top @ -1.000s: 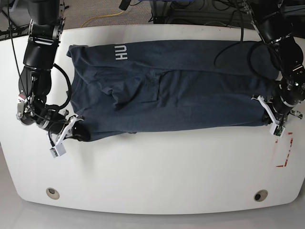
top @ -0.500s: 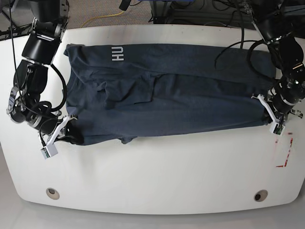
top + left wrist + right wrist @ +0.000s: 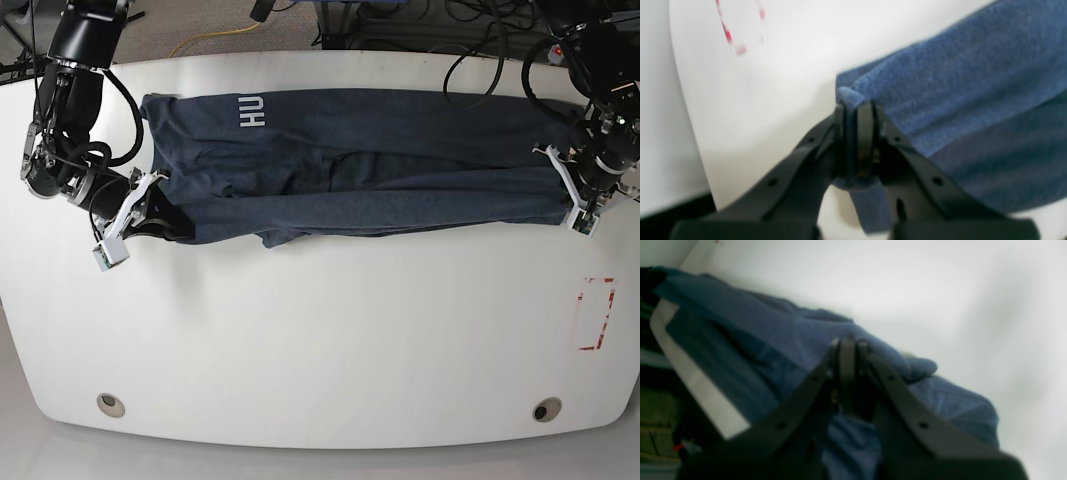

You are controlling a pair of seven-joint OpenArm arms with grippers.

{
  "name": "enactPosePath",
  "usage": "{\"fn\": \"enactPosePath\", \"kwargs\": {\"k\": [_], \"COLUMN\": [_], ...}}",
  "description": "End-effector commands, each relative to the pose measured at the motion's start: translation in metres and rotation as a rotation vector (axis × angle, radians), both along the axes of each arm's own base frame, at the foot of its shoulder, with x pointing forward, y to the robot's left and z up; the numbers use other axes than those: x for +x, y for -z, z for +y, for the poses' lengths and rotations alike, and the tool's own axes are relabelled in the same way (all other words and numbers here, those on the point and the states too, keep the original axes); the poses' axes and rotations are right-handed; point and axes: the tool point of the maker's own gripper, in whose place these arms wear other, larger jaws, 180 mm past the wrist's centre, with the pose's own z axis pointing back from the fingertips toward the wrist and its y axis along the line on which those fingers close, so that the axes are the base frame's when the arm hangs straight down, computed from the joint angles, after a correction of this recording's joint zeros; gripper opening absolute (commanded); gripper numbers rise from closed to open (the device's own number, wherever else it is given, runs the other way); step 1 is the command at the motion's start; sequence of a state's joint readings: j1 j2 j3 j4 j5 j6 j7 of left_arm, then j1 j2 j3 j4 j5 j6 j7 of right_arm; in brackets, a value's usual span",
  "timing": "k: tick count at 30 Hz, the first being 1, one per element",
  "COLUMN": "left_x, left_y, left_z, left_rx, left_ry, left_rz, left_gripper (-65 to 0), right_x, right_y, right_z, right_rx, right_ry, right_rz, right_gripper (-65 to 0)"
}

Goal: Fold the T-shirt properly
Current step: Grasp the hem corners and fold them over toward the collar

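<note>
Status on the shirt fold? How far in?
Early. Done: the dark slate-blue heathered cotton T-shirt lies spread lengthwise across the white table. In hand: the left gripper and right gripper each pinch an end of its near edge, carrying it over toward the far edge. Left: laying that fold flat, then the crosswise folds.

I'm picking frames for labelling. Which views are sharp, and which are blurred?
Base view: sharp, evenly lit; T-shirt lettering legible. Left wrist view: soft; left gripper dark, red marks smeared. Right wrist view: blurriest; right gripper and cloth hazy.
</note>
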State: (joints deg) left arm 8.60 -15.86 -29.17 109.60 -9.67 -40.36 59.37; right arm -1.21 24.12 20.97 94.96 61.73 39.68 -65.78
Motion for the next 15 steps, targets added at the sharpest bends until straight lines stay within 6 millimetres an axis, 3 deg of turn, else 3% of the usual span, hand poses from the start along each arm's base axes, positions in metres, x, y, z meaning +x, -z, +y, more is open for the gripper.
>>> {"fn": "enactPosePath", "kwargs": {"k": [1, 7, 13, 15], "left_x": [-0.002, -0.032, -0.05, -0.057], "left_y": [-0.01, 0.01, 0.024, 0.029], "left_z": [0.013, 0.019, 0.019, 0.018], "left_rx": [0.044, 0.065, 0.069, 0.067], "left_ry": [-0.008, -0.004, 0.003, 0.005], "left_rz": [-0.014, 0.083, 0.144, 0.165], "left_gripper": [-61.9, -61.9, -61.7, -58.1], "right_x": [-0.006, -0.046, -0.07, -0.074], "right_y": [-0.016, 0.005, 0.029, 0.039], "right_z": [0.003, 0.006, 0.007, 0.013], "right_rx": [-0.013, -0.009, 0.014, 0.042], "right_ry": [-0.02, -0.003, 0.022, 0.026], "right_rz": [-0.057, 0.012, 0.099, 0.133], "right_gripper": [-65.0, -65.0, -65.0, -65.0]}}
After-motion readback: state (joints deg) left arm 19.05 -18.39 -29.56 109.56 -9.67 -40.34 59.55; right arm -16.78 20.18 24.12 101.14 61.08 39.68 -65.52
